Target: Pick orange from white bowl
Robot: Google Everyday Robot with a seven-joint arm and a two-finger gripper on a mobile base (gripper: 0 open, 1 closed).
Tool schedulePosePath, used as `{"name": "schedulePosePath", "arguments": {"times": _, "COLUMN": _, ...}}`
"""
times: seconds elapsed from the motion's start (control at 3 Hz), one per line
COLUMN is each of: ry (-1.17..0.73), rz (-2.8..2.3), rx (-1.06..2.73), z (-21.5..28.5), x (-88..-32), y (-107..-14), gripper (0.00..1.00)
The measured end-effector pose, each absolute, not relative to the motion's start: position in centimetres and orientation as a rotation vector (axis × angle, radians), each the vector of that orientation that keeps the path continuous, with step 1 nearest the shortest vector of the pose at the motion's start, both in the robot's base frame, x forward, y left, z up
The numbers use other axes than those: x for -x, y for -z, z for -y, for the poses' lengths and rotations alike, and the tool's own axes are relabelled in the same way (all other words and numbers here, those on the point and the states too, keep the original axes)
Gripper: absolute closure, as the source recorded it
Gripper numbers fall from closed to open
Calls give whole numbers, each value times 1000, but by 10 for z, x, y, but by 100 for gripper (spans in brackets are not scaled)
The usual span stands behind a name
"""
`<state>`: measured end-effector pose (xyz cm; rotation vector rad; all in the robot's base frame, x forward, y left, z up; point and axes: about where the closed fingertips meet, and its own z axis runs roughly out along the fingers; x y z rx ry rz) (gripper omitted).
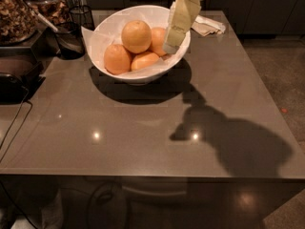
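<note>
The white bowl (pixel 108 28) stands at the far middle of the grey table. The orange (pixel 136 36) is the largest, paler fruit, resting on top of three smaller, deeper-orange fruits inside it. My gripper (pixel 171 46) comes down from the top of the view, its pale fingers pointing down and to the left. Its tip hangs over the bowl's right rim, just right of the orange. It holds nothing that I can see.
A small dark glass cup (pixel 70 39) stands left of the bowl. A crumpled napkin (pixel 208 26) lies behind the bowl at the right. Dark appliances (pixel 16 70) and a cable (pixel 14 128) line the left edge. The arm's shadow falls on the table's right half.
</note>
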<state>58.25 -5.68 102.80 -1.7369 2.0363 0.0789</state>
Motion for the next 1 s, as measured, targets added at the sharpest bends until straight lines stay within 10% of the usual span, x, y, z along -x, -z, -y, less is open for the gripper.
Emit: {"name": "schedulePosePath", "arguments": {"times": 1.0, "ry": -44, "rz": -2026, "rx": 1795, "z": -7, "x": -648, "y": -1022, "gripper": 4}}
